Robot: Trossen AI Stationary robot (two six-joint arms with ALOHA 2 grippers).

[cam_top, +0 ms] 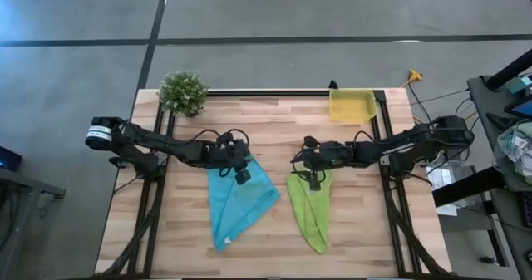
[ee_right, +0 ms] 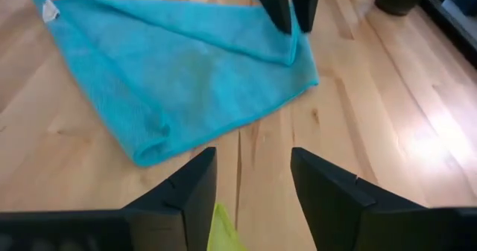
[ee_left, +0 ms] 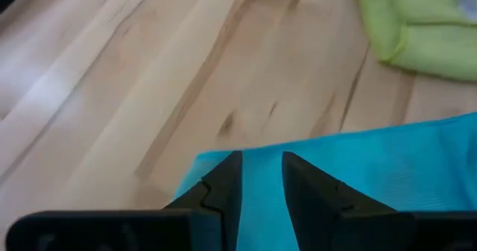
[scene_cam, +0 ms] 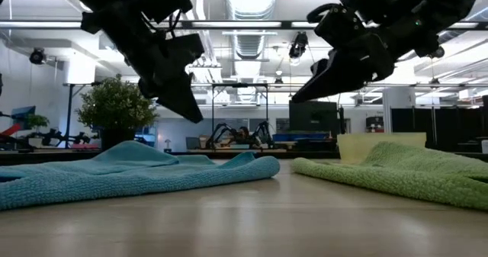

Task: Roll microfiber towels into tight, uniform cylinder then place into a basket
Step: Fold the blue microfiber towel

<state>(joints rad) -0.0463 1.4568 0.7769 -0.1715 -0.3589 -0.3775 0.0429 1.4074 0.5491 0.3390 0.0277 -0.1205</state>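
The left claw [ee_left: 261, 188] hovers over a corner of the turquoise towel [cam_top: 239, 198], its fingers set a narrow gap apart above the cloth, with nothing between them. The right claw [ee_right: 250, 180] stands open and empty just above the lime-green towel [cam_top: 311, 207], which lies loosely folded on the worktop [cam_top: 357, 230]. Beyond the right claw, at the worktop's far edge, sits the yellow basket [cam_top: 351, 106], with a potted plant [cam_top: 183, 92] beyond the left claw.

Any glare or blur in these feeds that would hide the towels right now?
High view: even light, blue towel and green towel clear. Low view: bright ceiling lights, arms silhouetted, near table edge soft. Left wrist view: mild sheen on the table, fingers soft. Right wrist view: glare patch on wood beyond the blue towel.
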